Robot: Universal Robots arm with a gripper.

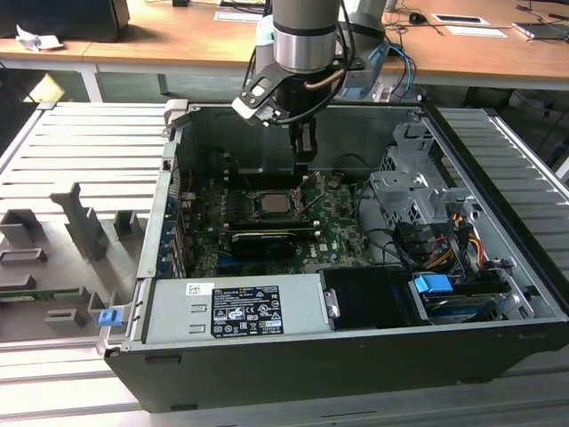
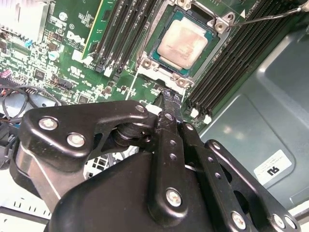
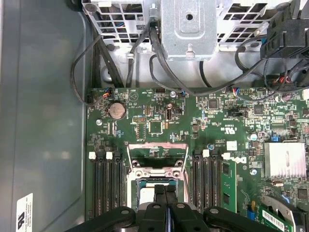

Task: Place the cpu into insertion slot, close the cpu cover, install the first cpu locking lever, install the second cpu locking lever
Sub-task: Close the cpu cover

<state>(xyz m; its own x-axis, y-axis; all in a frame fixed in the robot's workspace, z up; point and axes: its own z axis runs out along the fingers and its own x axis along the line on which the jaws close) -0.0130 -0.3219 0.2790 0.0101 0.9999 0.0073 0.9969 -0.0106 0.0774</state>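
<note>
Gripper point(image 1: 305, 158) sits inside the open computer case point(image 1: 267, 369), upper centre of the exterior view. In the second wrist view its fingers point(image 2: 165, 121) are pressed together with nothing between them. I see the cpu point(image 2: 182, 43) lying flat in the insertion slot point(image 2: 145, 62), silver top showing. The fingertips are close to the slot's edge; I cannot tell whether they touch it. In the exterior view the cpu point(image 1: 271, 203) is near frame centre, on the green motherboard point(image 1: 342, 227).

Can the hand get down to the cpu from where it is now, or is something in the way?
Probably yes. The hand, shut, hangs just beside the cpu, whose metal top lies bare in the second wrist view; nothing lies across it.
</note>
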